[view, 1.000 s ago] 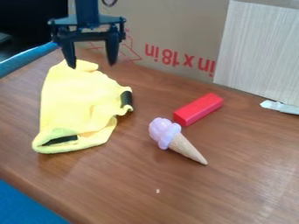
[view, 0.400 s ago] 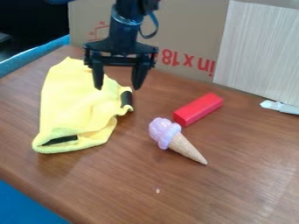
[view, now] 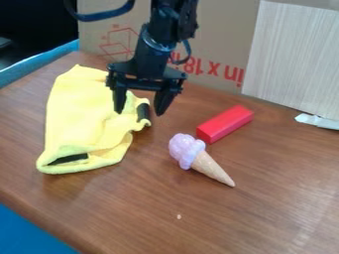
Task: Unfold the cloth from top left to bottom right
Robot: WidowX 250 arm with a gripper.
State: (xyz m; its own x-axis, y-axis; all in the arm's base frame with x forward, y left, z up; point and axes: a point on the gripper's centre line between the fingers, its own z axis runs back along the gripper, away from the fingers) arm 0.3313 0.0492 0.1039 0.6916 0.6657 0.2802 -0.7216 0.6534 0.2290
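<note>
Clearly, in the camera view, the black arm comes in from the top edge, and its gripper hangs over the upper right part of the yellow cloth. Its 2 jaws are spread wide and point down, 1 in front of the cloth's yellow fabric and the other just to the right of the dark patch on its right edge; I cannot tell whether either touches anything. The cloth lies rumpled on the left side of the brown wooden desk, with its lower edge folded over and a dark strip there. To the right of the cloth, apart from it, a toy ice cream cone lies on its side, lilac scoop towards the upper left and tip towards the lower right. Just beyond the scoop is a red block, set at a slant. A cardboard sheet with red print stands behind the desk, next to a pale panel, and a small whitish object lies near the right edge of the view.
</note>
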